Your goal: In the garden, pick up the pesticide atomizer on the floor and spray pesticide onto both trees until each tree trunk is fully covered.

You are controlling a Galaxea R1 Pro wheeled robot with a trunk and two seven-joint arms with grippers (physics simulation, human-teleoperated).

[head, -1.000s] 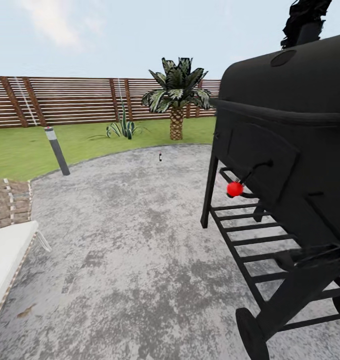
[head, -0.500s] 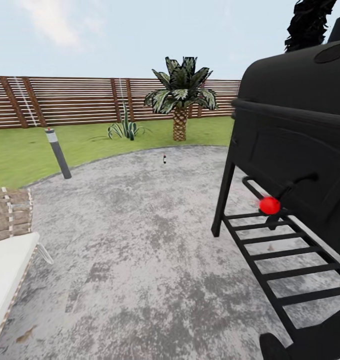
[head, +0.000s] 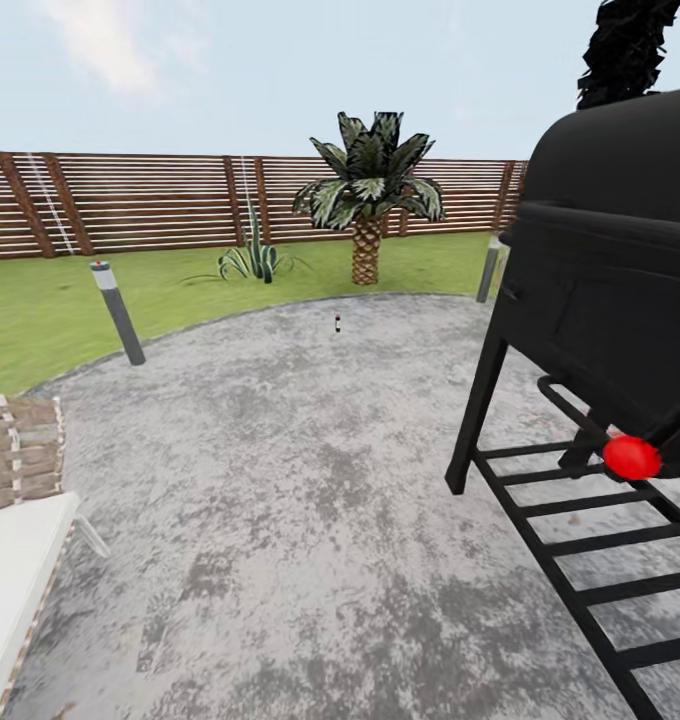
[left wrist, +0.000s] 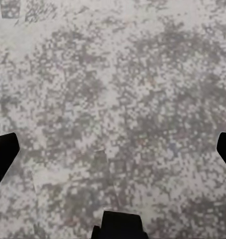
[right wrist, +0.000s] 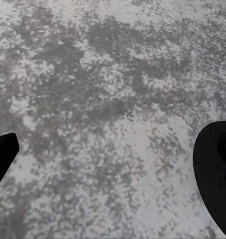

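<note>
Fingers (left wrist: 4, 152) of the left gripper sit spread wide over mottled grey paving (left wrist: 113, 89), holding nothing. Right wrist view: fingers (right wrist: 3, 149) likewise parted, empty. Head view: the pesticide atomizer (head: 337, 322) stands far ahead on the paving, with a black grill (head: 620, 260) close on the right.

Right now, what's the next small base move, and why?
Probably keep rolling forward across the grey paving, bearing slightly left. A tiny white-and-red object, possibly the pesticide atomizer but too small to tell, stands far ahead near the paving's far edge. The black grill sits close on the right, so a leftward line keeps clearance. Both wrist views look down at paving, the right one also at the grill's black wheel close by the right finger.
</note>
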